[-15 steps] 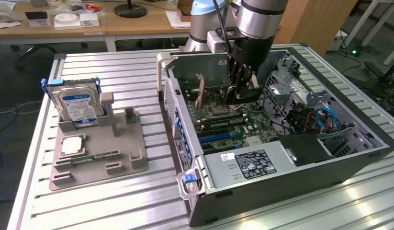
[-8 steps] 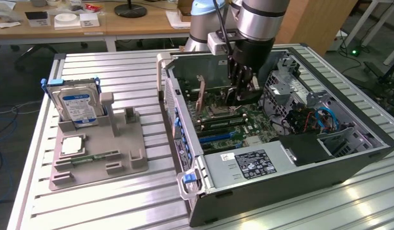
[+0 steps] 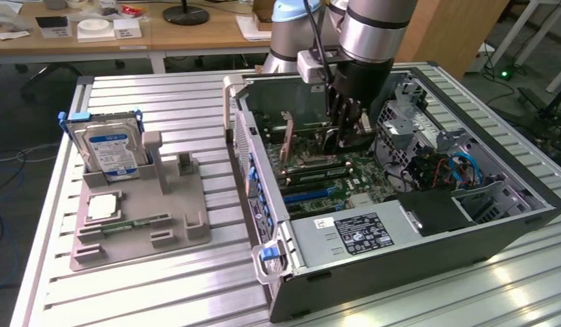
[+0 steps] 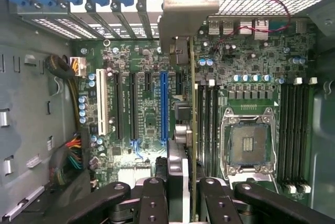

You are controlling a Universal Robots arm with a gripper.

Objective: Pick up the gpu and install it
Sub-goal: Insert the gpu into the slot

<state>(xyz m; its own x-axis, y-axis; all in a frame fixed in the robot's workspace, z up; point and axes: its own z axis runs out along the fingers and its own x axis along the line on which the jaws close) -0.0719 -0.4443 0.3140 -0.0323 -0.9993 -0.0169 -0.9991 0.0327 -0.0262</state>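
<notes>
Jaws of the gripper (image 3: 345, 131) (image 4: 184, 200) were closed on the gpu (image 4: 192, 109), with one black finger (image 4: 152, 200) on each side of the card. The gripper was down inside the open computer case (image 3: 498, 225), which lay on its side on the slatted metal table (image 3: 171, 293). In the wrist view the card appeared edge-on as a thin line over the green motherboard (image 4: 141, 77), its pale bracket end (image 4: 183, 22) toward the rear slot openings of the case. It stood between the long blue expansion slot (image 4: 164, 103) and the CPU socket (image 4: 250, 145). Whether its lower edge touched a slot could not be told. Toward the exterior view's left, well apart from the case, a grey holder (image 3: 162, 225) carried an upright hard drive (image 3: 108, 146) with a blue label and a slim green memory stick (image 3: 135, 223).
</notes>
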